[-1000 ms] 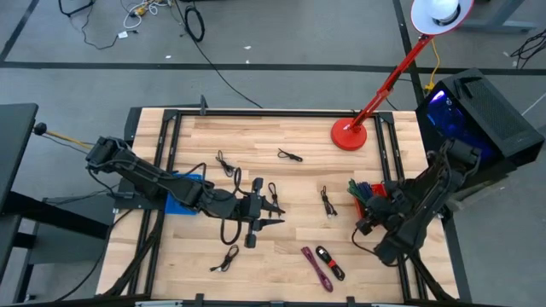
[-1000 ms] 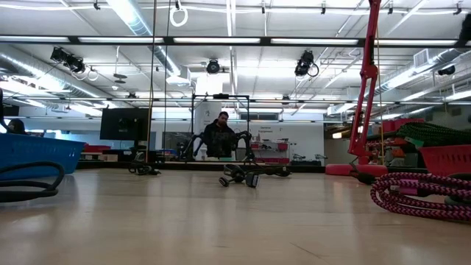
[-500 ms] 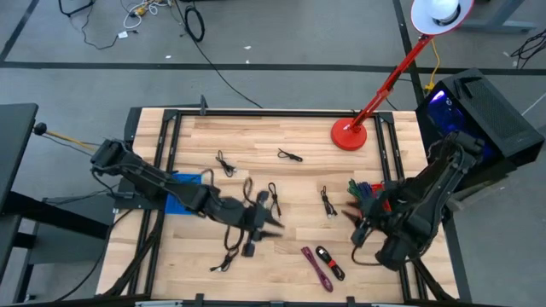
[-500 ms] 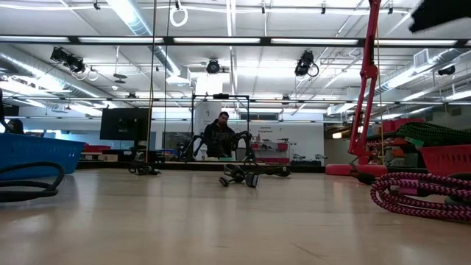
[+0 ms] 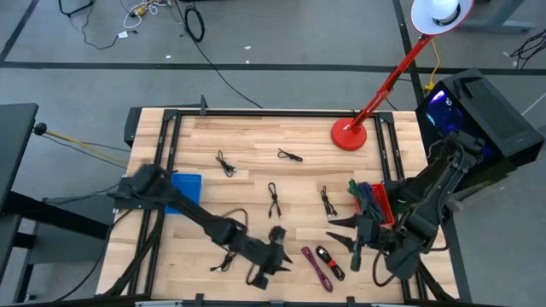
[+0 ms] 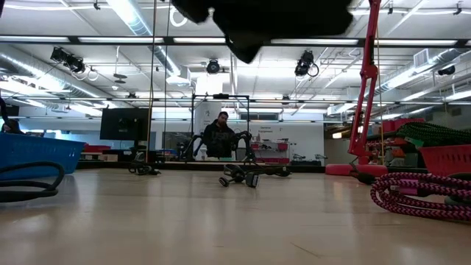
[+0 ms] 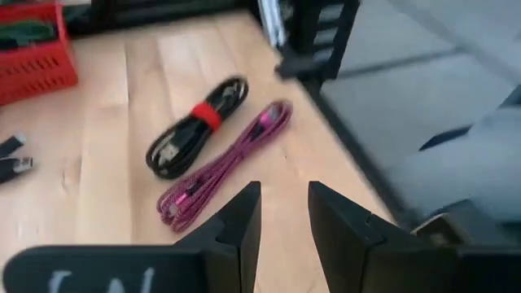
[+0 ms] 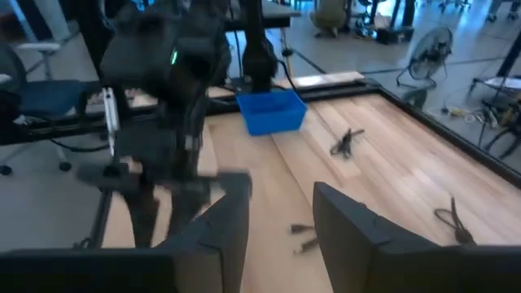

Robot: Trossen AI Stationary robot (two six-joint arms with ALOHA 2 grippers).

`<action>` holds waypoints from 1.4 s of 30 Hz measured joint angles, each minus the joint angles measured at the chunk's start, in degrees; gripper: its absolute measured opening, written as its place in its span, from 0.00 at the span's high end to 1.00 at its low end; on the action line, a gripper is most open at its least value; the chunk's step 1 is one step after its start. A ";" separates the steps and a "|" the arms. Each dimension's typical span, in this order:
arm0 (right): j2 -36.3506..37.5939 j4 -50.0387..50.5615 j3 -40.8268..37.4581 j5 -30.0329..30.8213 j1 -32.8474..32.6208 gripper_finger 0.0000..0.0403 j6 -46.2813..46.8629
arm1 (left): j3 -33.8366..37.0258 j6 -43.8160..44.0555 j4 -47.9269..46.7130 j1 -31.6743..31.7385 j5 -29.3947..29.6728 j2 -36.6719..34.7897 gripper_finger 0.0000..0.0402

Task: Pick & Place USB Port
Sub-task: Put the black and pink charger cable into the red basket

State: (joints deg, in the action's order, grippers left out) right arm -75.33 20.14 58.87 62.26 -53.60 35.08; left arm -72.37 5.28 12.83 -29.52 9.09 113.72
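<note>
Pink cable (image 5: 314, 268) and the black cable (image 5: 330, 262) lie close together at lower centre of the high view. The left hand (image 5: 271, 260), parted and empty, hovers beside them; the wrong one could be snagged. The right hand (image 5: 351, 240), also parted and empty, is crowded near.

Red lamp (image 5: 349, 135), blue bin (image 5: 182, 192) and red basket (image 5: 381, 203) on the table

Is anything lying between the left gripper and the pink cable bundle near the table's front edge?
Nothing visible does. The left gripper, jaws open and empty, sits beside the pink cable bundle, with only bare table between them.
</note>
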 joint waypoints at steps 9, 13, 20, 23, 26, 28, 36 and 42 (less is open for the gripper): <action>-1.78 -1.18 -2.43 -8.45 0.18 0.66 5.44 | -9.79 -0.73 -14.52 0.87 4.09 4.18 0.73; -5.71 -3.10 -3.14 -15.36 0.46 0.66 11.83 | -9.80 -0.56 -16.77 0.59 5.53 2.70 0.73; -15.99 -12.65 -3.23 -23.85 0.36 0.66 15.21 | -9.78 0.06 -17.65 0.66 7.17 2.15 0.73; -19.43 -14.69 -3.23 -27.32 0.71 0.66 17.59 | -9.78 0.08 -18.05 0.64 7.29 2.13 0.73; -21.84 -15.01 -3.23 -28.93 0.72 0.66 21.20 | -9.78 0.42 -19.18 0.59 7.26 2.13 0.73; -23.09 -15.92 -3.23 -29.43 0.58 0.66 22.70 | -9.74 0.94 -19.48 0.59 7.23 2.13 0.73; -26.96 -17.92 -3.23 -31.50 -0.02 0.66 26.43 | -9.74 1.89 -20.76 0.56 7.25 2.13 0.73; -29.26 -18.25 -3.23 -32.29 -0.07 0.66 28.77 | -9.73 1.98 -20.84 0.37 7.29 2.13 0.73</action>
State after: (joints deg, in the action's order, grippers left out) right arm -104.59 1.89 55.64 29.96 -53.67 63.85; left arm -82.11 7.27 -8.01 -29.15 16.38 115.85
